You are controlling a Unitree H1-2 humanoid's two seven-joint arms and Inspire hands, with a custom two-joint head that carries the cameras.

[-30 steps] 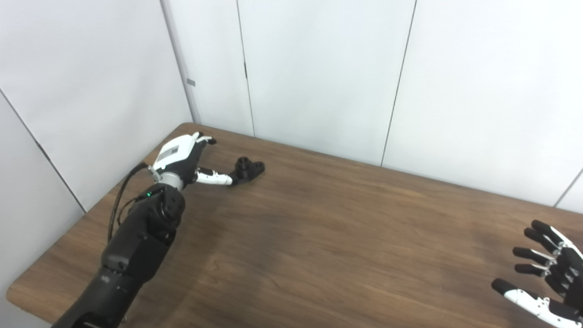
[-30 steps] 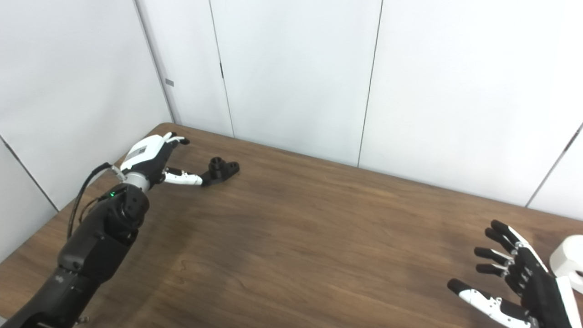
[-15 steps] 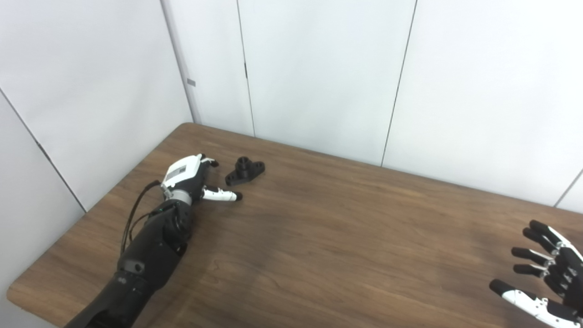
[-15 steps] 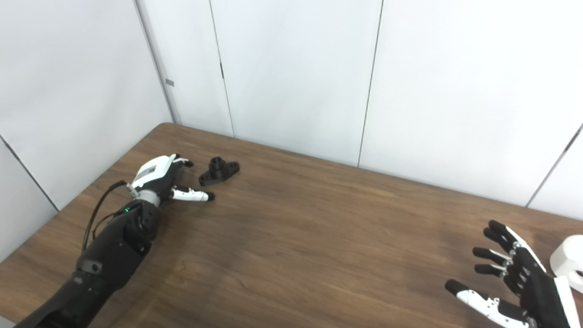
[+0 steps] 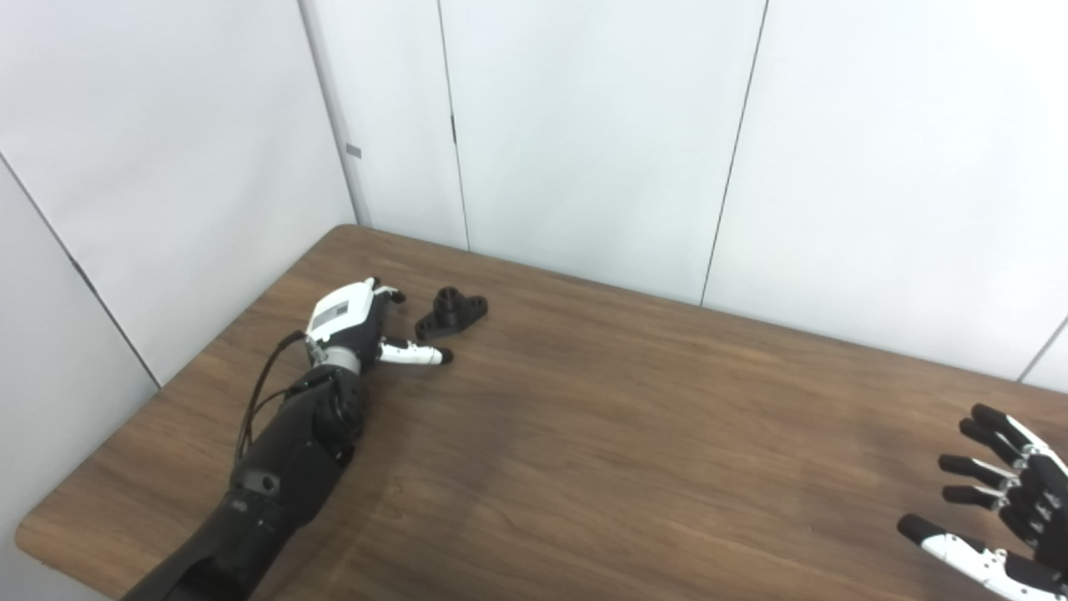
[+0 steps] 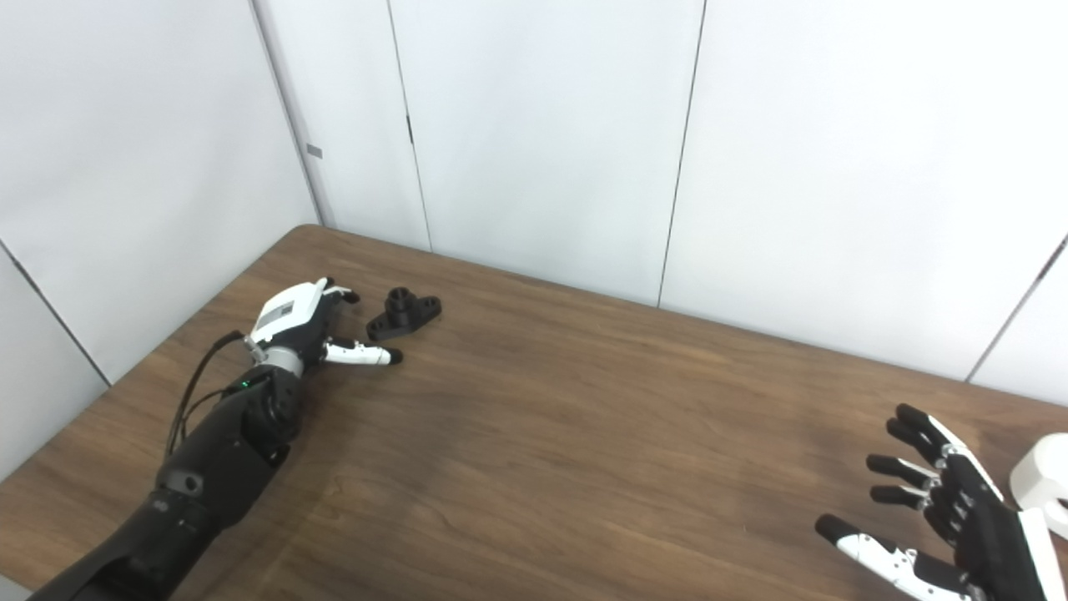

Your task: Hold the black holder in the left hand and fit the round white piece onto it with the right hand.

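The black holder (image 5: 451, 310) lies flat on the wooden table (image 5: 601, 434) near its far left corner; it also shows in the right eye view (image 6: 405, 310). My left hand (image 5: 360, 323) is low at the table, just left of the holder, open, with the thumb pointing under it and not touching it. My right hand (image 6: 951, 517) is open and empty at the near right, fingers spread. The round white piece (image 6: 1043, 484) stands at the right edge of the right eye view, just right of that hand.
White wall panels (image 5: 584, 142) close off the table's far and left sides. The table's left edge (image 5: 167, 392) runs beside my left forearm.
My left hand has come down from above the holder's left side to table level and drawn slightly back. The holder and the right hand have stayed put. The camera shifted slightly.
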